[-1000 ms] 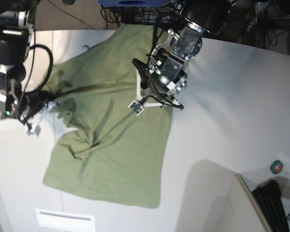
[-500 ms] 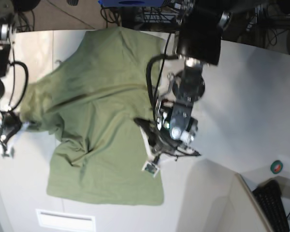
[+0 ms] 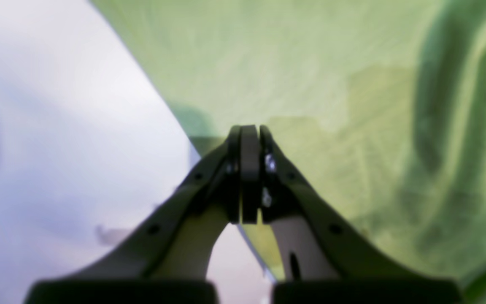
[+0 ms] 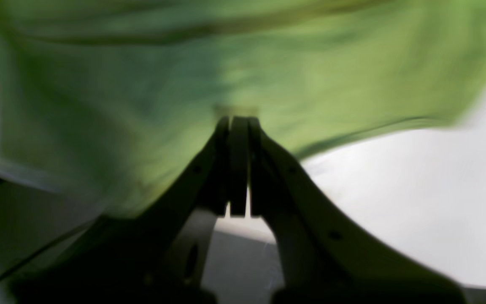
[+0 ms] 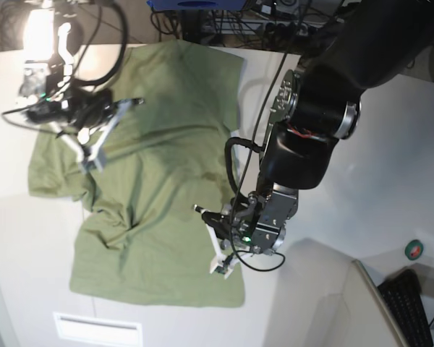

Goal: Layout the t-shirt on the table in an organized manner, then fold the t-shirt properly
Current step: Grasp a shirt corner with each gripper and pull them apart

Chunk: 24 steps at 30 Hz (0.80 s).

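Note:
The olive-green t-shirt (image 5: 159, 144) lies spread on the off-white table (image 5: 362, 144), with creases near its lower left. My left gripper (image 5: 217, 269) is shut at the shirt's right edge, low down. In the left wrist view its tips (image 3: 249, 128) rest over the cloth (image 3: 310, 63) just inside the edge, with bare table (image 3: 57, 105) beside them. My right gripper (image 5: 90, 163) is shut over the shirt's left sleeve area. In the right wrist view its tips (image 4: 234, 119) meet blurred cloth (image 4: 141, 84). Whether either gripper pinches a fold cannot be told.
A white rectangular label (image 5: 98, 329) lies near the front edge below the shirt. At the right are a green tape roll (image 5: 414, 250), a slanted board (image 5: 372, 303) and a keyboard (image 5: 409, 307). Cables and a blue object (image 5: 195, 3) sit beyond the table's far edge.
The left gripper slid down along the shirt's right edge. The right gripper swung out to the far left, then back up over the sleeve area. The shirt's upper part now lies wider and flatter.

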### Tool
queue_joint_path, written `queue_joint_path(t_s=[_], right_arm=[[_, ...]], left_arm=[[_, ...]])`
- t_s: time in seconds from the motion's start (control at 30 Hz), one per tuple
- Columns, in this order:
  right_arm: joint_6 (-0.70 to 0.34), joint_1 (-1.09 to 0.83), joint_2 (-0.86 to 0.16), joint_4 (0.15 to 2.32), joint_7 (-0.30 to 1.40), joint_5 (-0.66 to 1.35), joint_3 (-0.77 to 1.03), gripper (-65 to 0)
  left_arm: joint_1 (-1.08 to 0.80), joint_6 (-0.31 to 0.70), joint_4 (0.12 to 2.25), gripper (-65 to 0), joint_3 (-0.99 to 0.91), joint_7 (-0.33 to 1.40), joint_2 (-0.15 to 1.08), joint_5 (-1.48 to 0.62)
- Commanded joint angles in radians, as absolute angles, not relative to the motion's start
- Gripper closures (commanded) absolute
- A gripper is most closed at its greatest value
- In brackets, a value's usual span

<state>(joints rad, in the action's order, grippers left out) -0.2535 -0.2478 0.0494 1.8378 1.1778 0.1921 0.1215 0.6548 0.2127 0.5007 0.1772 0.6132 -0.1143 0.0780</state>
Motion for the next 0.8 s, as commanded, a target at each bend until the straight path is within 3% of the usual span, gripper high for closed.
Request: queue_joint_path(t_s=[0.0, 0.2, 0.5, 0.77], right_arm=[[-0.255, -0.252, 0.048, 1.836, 1.158, 0.196, 0.122, 0.0], [-0.257, -0.248, 0.051, 1.596, 0.993, 0.196, 0.128, 0.0], [-0.257, -0.171, -0.081, 1.343, 0.908, 0.197, 0.197, 0.0], [-0.259, 0.005, -0.213, 1.125, 0.877, 0.196, 0.274, 0.0]], left_arm=[[0.704, 0.197, 0.495, 0.0, 0.177, 0.578, -0.127, 0.073], [0.671, 0.165, 0.479, 0.0, 0.180, 0.570, -0.127, 0.082], [0.567, 0.165, 0.499, 0.0, 0.318, 0.625, -0.088, 0.084], [0.349, 0.165, 1.026, 0.0, 0.328, 0.938, 0.099, -0.154]])
